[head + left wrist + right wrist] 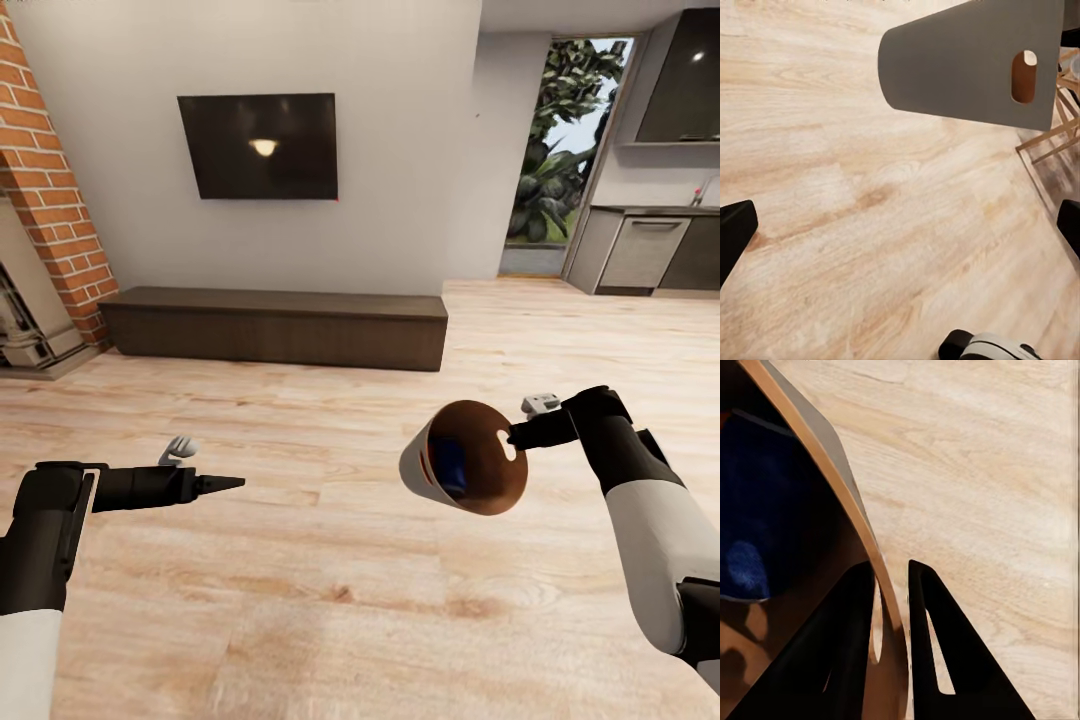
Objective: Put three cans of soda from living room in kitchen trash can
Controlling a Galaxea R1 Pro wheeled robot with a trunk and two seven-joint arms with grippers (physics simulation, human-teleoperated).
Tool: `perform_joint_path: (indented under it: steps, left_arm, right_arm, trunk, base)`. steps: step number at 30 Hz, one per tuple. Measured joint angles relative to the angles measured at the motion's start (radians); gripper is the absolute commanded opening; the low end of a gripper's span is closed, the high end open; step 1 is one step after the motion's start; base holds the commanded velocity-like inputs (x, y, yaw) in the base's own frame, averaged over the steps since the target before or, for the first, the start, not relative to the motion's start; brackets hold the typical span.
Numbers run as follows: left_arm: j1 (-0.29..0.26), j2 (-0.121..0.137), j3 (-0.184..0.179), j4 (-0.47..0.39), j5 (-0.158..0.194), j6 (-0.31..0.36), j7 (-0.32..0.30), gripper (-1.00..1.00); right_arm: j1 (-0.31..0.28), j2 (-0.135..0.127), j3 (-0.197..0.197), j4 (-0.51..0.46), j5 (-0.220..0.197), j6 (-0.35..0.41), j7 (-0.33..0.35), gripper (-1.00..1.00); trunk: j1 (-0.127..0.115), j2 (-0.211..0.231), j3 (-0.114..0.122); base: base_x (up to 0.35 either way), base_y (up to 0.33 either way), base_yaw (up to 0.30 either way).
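Observation:
The tash can (415,468), grey outside and coppery brown inside, hangs tilted above the wood floor with its mouth towards me. My right gripper (515,435) is shut on its rim beside the handle slot; in the right wrist view the fingers (851,645) straddle the rim (832,457). A dark blue can of soda (452,465) (750,562) lies inside, with a sliver of orange beside it (431,457). My left gripper (225,485) is open and empty at the left, level with the bin; its view shows the tash can (960,67) from outside.
I stand in the living room: low dark bench (275,325), wall television (258,145), brick fireplace (50,200) at the left. The kitchen (650,250) with dark cabinets lies far right, past open plank floor. Wooden chair legs (1057,127) show beyond the bin.

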Motion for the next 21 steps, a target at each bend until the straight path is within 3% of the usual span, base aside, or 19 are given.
perform_joint_path:
  steps: [21]
  left_arm:
    - [0.001, 0.000, 0.000, 0.000, 0.000, 0.000, 0.000, 1.00]
  right_arm:
    - [0.038, -0.050, -0.010, 0.004, -0.003, -0.101, 0.034, -1.00]
  trunk:
    - [-0.080, 0.147, 0.066]
  base:
    - [0.000, 0.000, 0.000]
